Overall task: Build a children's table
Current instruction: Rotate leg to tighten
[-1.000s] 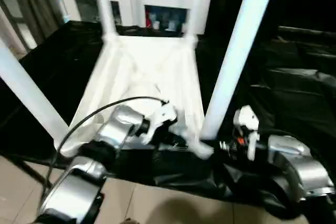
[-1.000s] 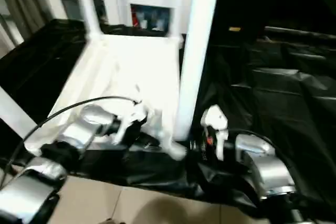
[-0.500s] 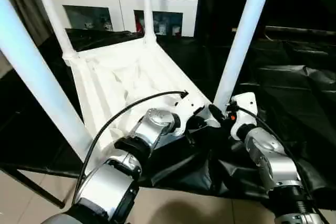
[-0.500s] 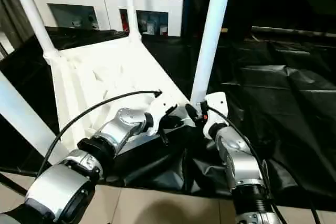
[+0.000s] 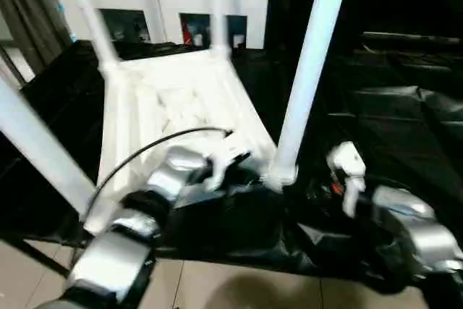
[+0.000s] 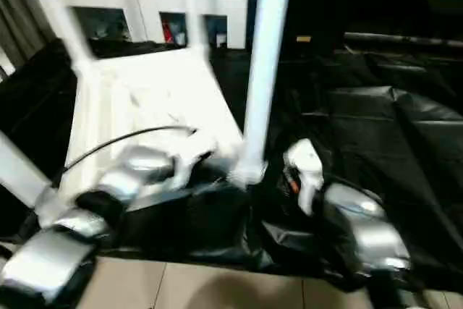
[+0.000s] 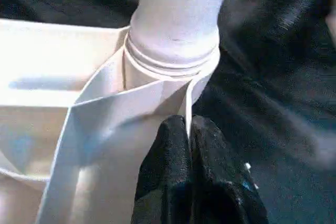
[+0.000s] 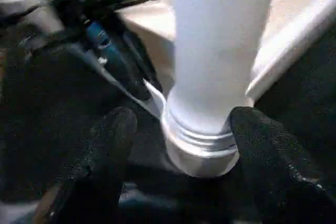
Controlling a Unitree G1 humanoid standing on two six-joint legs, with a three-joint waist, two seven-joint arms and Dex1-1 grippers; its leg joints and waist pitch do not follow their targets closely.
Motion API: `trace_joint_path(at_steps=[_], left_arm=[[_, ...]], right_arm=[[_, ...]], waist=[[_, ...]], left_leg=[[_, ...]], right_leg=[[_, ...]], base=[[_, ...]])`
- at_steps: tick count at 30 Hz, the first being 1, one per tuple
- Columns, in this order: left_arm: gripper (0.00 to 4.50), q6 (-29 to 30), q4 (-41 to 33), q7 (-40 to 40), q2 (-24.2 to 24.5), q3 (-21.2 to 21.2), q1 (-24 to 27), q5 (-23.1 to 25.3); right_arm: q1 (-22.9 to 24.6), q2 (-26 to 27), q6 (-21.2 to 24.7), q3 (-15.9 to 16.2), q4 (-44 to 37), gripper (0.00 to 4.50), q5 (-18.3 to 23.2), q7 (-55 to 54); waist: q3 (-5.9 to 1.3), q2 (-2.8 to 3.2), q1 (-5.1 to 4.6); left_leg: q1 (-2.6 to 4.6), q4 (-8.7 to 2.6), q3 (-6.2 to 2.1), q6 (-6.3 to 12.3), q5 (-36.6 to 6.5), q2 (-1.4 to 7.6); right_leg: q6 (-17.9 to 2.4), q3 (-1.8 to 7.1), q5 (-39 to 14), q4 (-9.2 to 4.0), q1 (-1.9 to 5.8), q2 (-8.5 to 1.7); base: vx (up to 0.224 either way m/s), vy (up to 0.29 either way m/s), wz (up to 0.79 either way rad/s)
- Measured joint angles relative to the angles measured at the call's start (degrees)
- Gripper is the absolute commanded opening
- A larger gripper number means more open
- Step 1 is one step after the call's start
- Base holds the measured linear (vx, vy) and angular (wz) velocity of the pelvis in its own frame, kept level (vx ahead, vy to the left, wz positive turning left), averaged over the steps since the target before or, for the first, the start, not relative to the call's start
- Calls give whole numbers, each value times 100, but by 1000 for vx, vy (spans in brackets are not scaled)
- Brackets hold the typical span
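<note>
Our right fingers have just spread off the near-right leg, now standing seated in its socket, while our left fingers stay shut on the rim.

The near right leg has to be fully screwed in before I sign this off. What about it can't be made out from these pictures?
- Thread depth: in the right wrist view the leg enters its socket, which hides the thread.
- Leg's top: cut off by the upper edge in the eye views.
- Right gripper: fingers stand either side of the socket; contact is blurred.
- Left gripper: shut at the top's rim; the fingers hide what they pinch.
</note>
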Motion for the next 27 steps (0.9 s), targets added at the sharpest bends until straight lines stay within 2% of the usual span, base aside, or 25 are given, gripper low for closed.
trace_joint_path(at_steps=[4,7,8,10,13,14,15,22,24,27], left_arm=[[0,170,-327,-815,190,-226,93,-72],[0,202,-475,-1030,216,-303,138,-85],[0,210,-520,-1041,230,-306,156,-85],[0,226,-599,-1041,258,-307,196,-84],[0,278,-698,-1055,262,-308,236,-86],[0,301,-725,-1059,264,-309,244,-86],[0,316,-737,-1061,267,-310,244,-86],[0,408,-849,-1034,289,-302,283,-93],[0,312,-752,-820,222,-289,250,-62],[0,167,-401,14,-48,-201,73,72]], right_arm=[[-6,-37,14,192,-80,313,143,392],[-19,-4,14,287,-186,313,190,500],[-38,17,13,297,-194,313,193,504],[-91,102,1,313,-186,279,192,507],[-132,188,6,393,-180,272,199,552],[-140,188,19,394,-180,243,207,571],[-145,188,35,394,-180,235,213,584],[-165,159,24,399,-173,208,191,596],[-170,257,-52,365,-100,205,129,404],[-324,494,-128,147,240,204,-94,-355]], waist=[[23,-35,171],[34,-52,234],[36,-55,234],[40,-62,217],[40,-62,226],[40,-61,229],[40,-64,228],[40,-65,223],[39,-65,221],[38,-68,158]], left_leg=[[-15,5,20,-2,-2,-2],[-28,14,26,-2,-5,-9],[-32,17,26,-2,-5,-9],[-38,20,26,-2,-5,-8],[-42,19,25,-3,-4,-7],[-45,19,25,-3,-4,-7],[-49,19,25,-3,-4,-7],[-62,31,23,-1,-4,-6],[-58,40,21,-2,-4,-6],[-49,61,20,-3,-3,-7]], right_leg=[[-10,5,-6,-6,-3,-12],[-10,4,-6,-4,-8,-24],[-10,5,-6,-2,-12,-25],[-10,5,-5,5,-20,-25],[-10,1,-5,8,-23,-25],[-10,1,-5,7,-25,-25],[-10,0,-5,7,-27,-25],[-10,-1,-5,15,-39,-25],[-12,0,-3,18,-31,-25],[-31,6,15,27,-23,-25]], base=[[0,0,0],[0,0,0],[0,0,0],[0,0,0],[0,0,0],[0,0,0],[0,0,0],[0,0,0],[0,0,0],[0,0,0]])
